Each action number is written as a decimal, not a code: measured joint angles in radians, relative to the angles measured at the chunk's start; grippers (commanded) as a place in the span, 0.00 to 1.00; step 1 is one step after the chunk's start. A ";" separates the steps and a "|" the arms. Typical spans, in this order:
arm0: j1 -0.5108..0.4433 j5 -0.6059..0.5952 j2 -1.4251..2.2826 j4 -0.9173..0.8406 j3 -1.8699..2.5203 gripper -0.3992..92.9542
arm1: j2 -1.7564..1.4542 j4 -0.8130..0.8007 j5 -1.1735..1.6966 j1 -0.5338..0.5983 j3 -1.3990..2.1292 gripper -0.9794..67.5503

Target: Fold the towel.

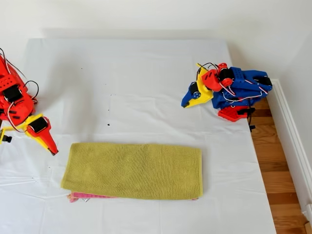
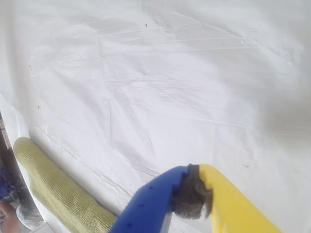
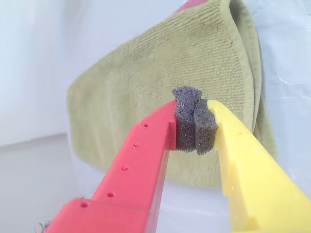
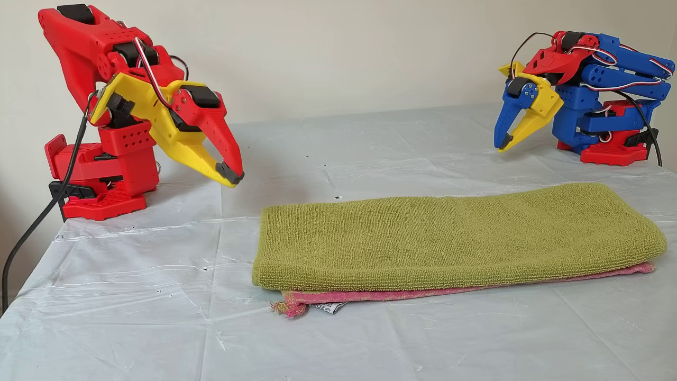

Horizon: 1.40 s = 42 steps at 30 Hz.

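The yellow-green towel [image 1: 134, 170] lies folded into a long flat stack on the white sheet, a pink edge and a small white tag [image 4: 328, 307] peeking out underneath. In the other view the towel [image 4: 449, 238] spans the table's middle. My first gripper [image 1: 185, 104], blue and yellow, is shut with nothing in it and hovers over bare sheet at the exterior view's right, far from the towel [image 2: 53, 189]. My second gripper [image 1: 53, 151], red and yellow, is shut with nothing in it. It hangs just off the towel's [image 3: 160, 82] end at the exterior view's left.
A white sheet [image 1: 126, 78] covers the whole table. The red arm's base [image 4: 100, 174] stands at the other view's left, the blue arm's base [image 4: 608, 137] at its right. Wooden floor [image 1: 275, 165] shows past the table edge at the exterior view's right.
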<state>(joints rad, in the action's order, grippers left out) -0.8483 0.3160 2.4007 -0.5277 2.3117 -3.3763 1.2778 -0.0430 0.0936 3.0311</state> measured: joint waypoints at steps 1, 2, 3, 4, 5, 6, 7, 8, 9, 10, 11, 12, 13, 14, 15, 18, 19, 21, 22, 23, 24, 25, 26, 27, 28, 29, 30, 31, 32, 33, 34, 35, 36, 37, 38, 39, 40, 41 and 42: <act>-0.009 -0.002 -0.025 -0.018 -0.031 0.02 | 0.000 0.000 0.000 0.000 0.000 0.02; -0.026 -0.003 -0.049 -0.054 -0.072 0.02 | 0.000 0.000 0.000 0.000 0.000 0.02; -0.043 -0.003 -0.058 -0.089 -0.106 0.02 | 0.000 0.000 0.000 0.000 0.000 0.02; -0.058 -0.003 -0.067 -0.118 -0.140 0.02 | 0.000 0.000 0.000 0.000 0.000 0.02; -0.069 -0.003 -0.084 -0.149 -0.176 0.02 | 0.000 0.000 0.000 0.000 0.000 0.02; -0.075 -0.003 -0.107 -0.176 -0.212 0.02 | 0.000 0.000 0.000 0.000 0.000 0.02; -0.083 -0.003 -0.156 -0.232 -0.276 0.02 | 0.000 0.000 0.000 0.000 0.000 0.02; -0.086 0.000 -0.198 -0.276 -0.325 0.02 | 0.000 0.000 0.000 0.000 0.000 0.02; -0.089 0.006 -0.268 -0.356 -0.414 0.02 | 0.000 0.000 0.000 0.000 0.000 0.02; -0.091 0.012 -0.314 -0.407 -0.472 0.02 | 0.000 0.000 0.000 0.000 0.000 0.02; -0.091 0.025 -0.371 -0.480 -0.549 0.02 | 0.000 0.000 0.000 0.000 0.000 0.02; -0.091 0.028 -0.405 -0.535 -0.600 0.02 | 0.000 0.000 0.000 0.000 0.000 0.02; -0.091 0.028 -0.416 -0.563 -0.627 0.02 | 0.000 0.000 0.000 0.000 0.000 0.02; -0.089 0.031 -0.423 -0.592 -0.658 0.02 | 0.000 0.000 0.000 0.000 0.000 0.02; -0.089 0.031 -0.430 -0.620 -0.687 0.02 | 0.000 0.000 0.000 0.000 0.000 0.02; -0.091 0.023 -0.486 -0.676 -0.775 0.02 | 0.000 0.000 0.000 0.000 0.000 0.02; -0.091 0.023 -0.512 -0.709 -0.808 0.04 | 0.000 0.000 0.000 0.000 0.000 0.02; -0.091 0.012 -0.589 -0.773 -0.905 0.09 | 0.000 0.000 0.000 0.000 0.000 0.02; -0.091 0.009 -0.617 -0.795 -0.939 0.12 | 0.000 0.000 0.000 0.000 0.000 0.02; -0.091 0.006 -0.650 -0.824 -0.980 0.16 | 0.000 0.000 0.000 0.000 0.000 0.02; -0.091 0.006 -0.678 -0.845 -1.017 0.22 | 0.000 0.000 0.000 0.000 0.000 0.02; -0.091 0.006 -0.698 -0.859 -1.042 0.29 | 0.000 0.000 0.000 0.000 0.000 0.02; -0.091 0.008 -0.707 -0.867 -1.055 0.35 | 0.000 0.000 0.000 0.000 0.000 0.02; -0.091 0.017 -0.718 -0.868 -1.069 0.41 | 0.000 0.000 0.000 0.000 0.000 0.02; -0.091 0.025 -0.724 -0.868 -1.078 0.43 | 0.000 0.000 0.000 0.000 0.000 0.02; -0.092 0.031 -0.732 -0.868 -1.088 0.47 | 0.000 0.000 0.000 0.000 0.000 0.02; -0.092 0.034 -0.738 -0.868 -1.094 0.50 | 0.000 0.000 0.000 0.000 0.000 0.02; -0.092 0.037 -0.742 -0.868 -1.100 0.53 | 0.000 0.000 0.000 0.000 0.000 0.02; -0.092 0.041 -0.744 -0.864 -1.103 0.54 | 0.000 0.000 0.000 0.000 0.000 0.02; -0.092 0.043 -0.744 -0.861 -1.103 0.56 | 0.000 0.000 0.000 0.000 0.000 0.02; -0.100 0.046 -0.744 -0.851 -1.103 0.58 | 0.000 0.000 0.000 0.000 0.000 0.02; -0.106 0.051 -0.744 -0.847 -1.104 0.60 | 0.000 0.000 0.000 0.000 0.000 0.02; -0.110 0.054 -0.744 -0.845 -1.104 0.62 | 0.000 0.000 0.000 0.000 0.000 0.02; -0.121 0.063 -0.744 -0.845 -1.104 0.63 | 0.000 0.000 0.000 0.000 0.000 0.02; -0.130 0.071 -0.744 -0.845 -1.104 0.64 | 0.000 0.000 0.000 0.000 0.000 0.02; -0.137 0.080 -0.744 -0.845 -1.104 0.66 | 0.000 0.000 0.000 0.000 0.000 0.02; -0.141 0.092 -0.744 -0.845 -1.104 0.66 | 0.000 0.000 0.000 0.000 0.000 0.02; -0.141 0.098 -0.744 -0.845 -1.104 0.67 | 0.000 0.000 0.000 0.000 0.000 0.02; -0.141 0.109 -0.744 -0.845 -1.101 0.69 | 0.000 0.000 0.000 0.000 0.000 0.02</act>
<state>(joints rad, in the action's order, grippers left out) -0.9894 0.4249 1.6567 -1.3729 1.2103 -3.3763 1.2778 -0.0430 0.0936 3.0311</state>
